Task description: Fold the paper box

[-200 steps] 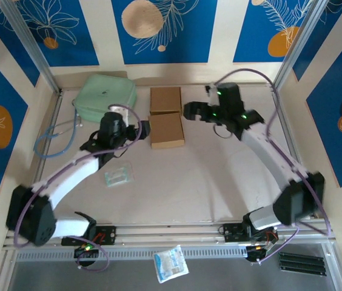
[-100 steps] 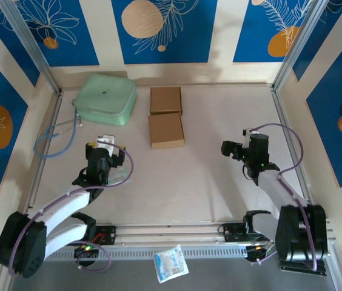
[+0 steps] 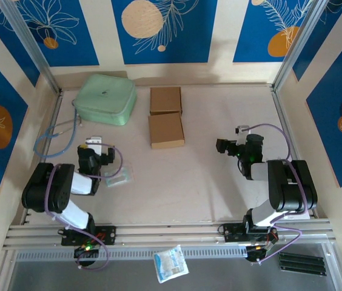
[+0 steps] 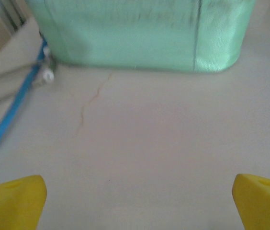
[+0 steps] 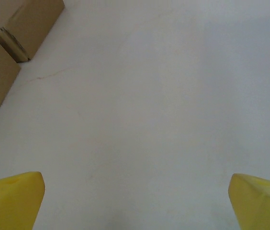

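a: both arms sit tucked near their bases. the left hand [image 3: 94, 159] is wide open with nothing in it. in the left wrist view its yellow fingertips [image 4: 13, 201] frame bare bench [image 4: 144, 143], with the green pouch [image 4: 140, 33] ahead. the right hand [image 3: 228, 147] is equally wide and empty.

b: and the task's thing?

a: we see 2 brown paper boxes at the far middle of the bench, the far box [image 3: 165, 100] and the near box [image 3: 166, 130], just beside each other and well apart from both hands. from above both tops look flat. we cannot tell which one needs folding, or whether a flap is loose.

b: then risk 1 is that we pick the wrong box. what else?

a: risk 2 is sliding. we judge the card light and the bench smooth, so a push from 1 hand alone would shove the box into its neighbour rather than crease it. the other hand should brace it.

b: risk 3?

a: clutter on the left side. the small packet [image 3: 117, 176] lies just beside the left hand, and the blue cable [image 3: 53, 138] and the pouch are near its likely path. a low sweep could drag any of them.

b: and crushing?

a: that is risk 4. closing hard on a hollow box would likely dent a wall, so we would close gently.
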